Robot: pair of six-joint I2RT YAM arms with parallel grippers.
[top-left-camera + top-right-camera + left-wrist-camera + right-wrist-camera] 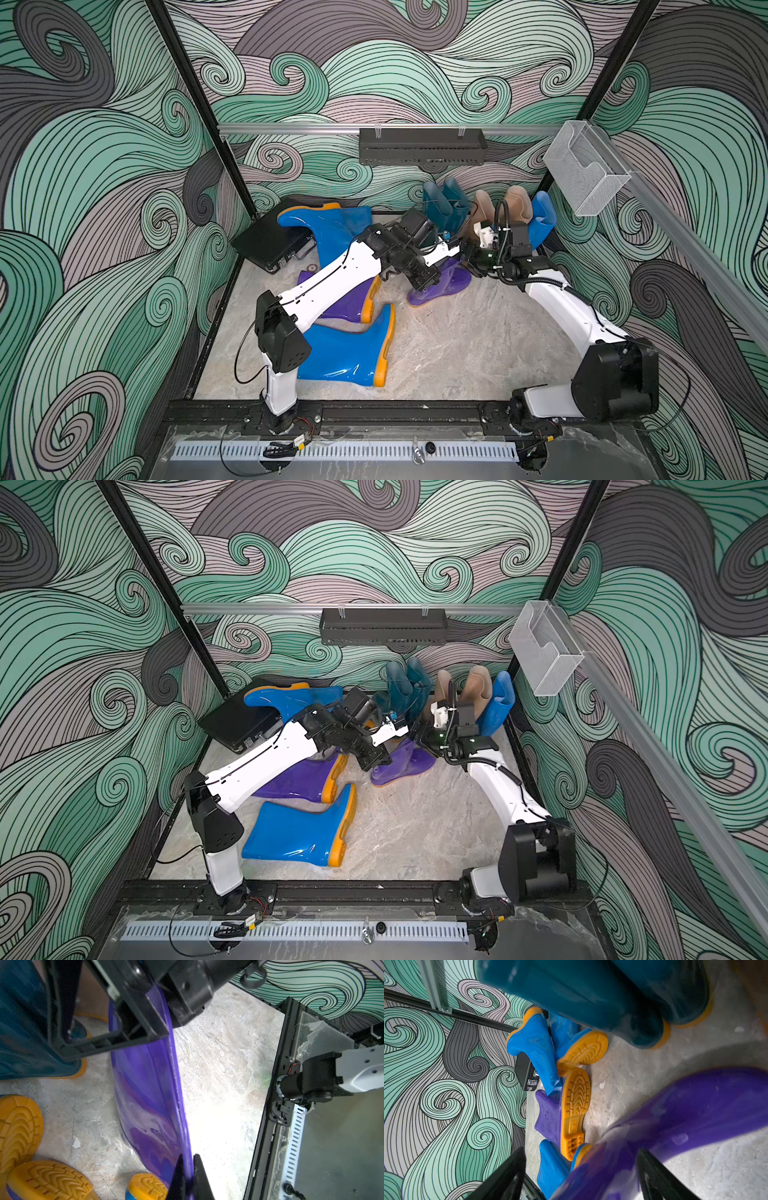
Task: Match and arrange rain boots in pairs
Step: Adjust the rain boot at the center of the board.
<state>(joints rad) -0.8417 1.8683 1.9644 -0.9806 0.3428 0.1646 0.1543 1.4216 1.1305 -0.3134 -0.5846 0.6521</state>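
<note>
Lab cell: aluminium rail [291, 129], printed walls [415, 62].

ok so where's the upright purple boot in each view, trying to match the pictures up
Top view: the upright purple boot is mid-floor, under where the two arms meet.
Top view: same spot, foot poking out below the arms.
Left wrist: its shaft runs through the centre of the picture.
Right wrist: big and blurred in the foreground.
Shared landmark: the dark teal boots, close beside it in every view.

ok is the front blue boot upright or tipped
Tipped: the blue boot lies on its side, orange sole facing sideways.
</note>
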